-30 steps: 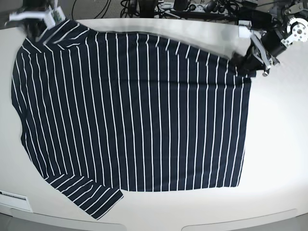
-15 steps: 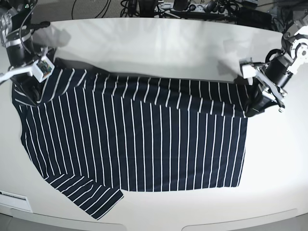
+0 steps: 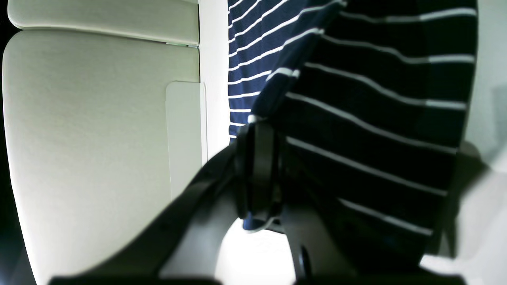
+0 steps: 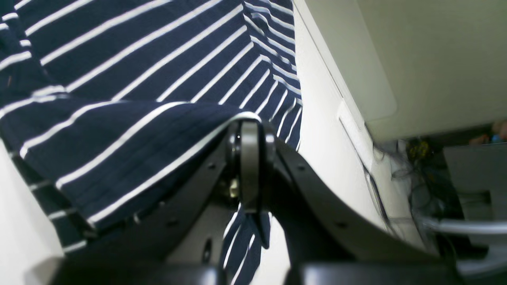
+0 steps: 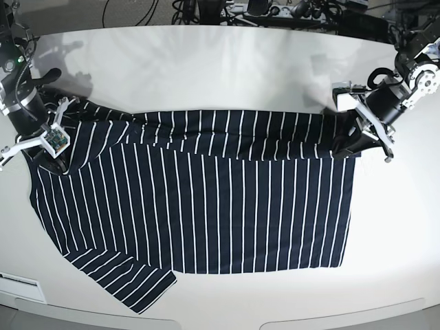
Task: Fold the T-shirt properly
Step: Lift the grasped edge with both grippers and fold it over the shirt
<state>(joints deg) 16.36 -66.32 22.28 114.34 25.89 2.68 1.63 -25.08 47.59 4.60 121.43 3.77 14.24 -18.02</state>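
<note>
While cables (image 5: 227,10) crowd behind, T-shirt (image 5: 206,206) covers the white table (image 5: 227,62)

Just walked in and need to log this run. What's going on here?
A two-armed robot is folding a striped T-shirt on a white table. The left gripper and the right gripper each have their jaws shut on a far corner of the shirt. The far edge is lifted and doubled toward the near side, forming a folded band across the top. The near half, with one sleeve, lies flat.
</note>
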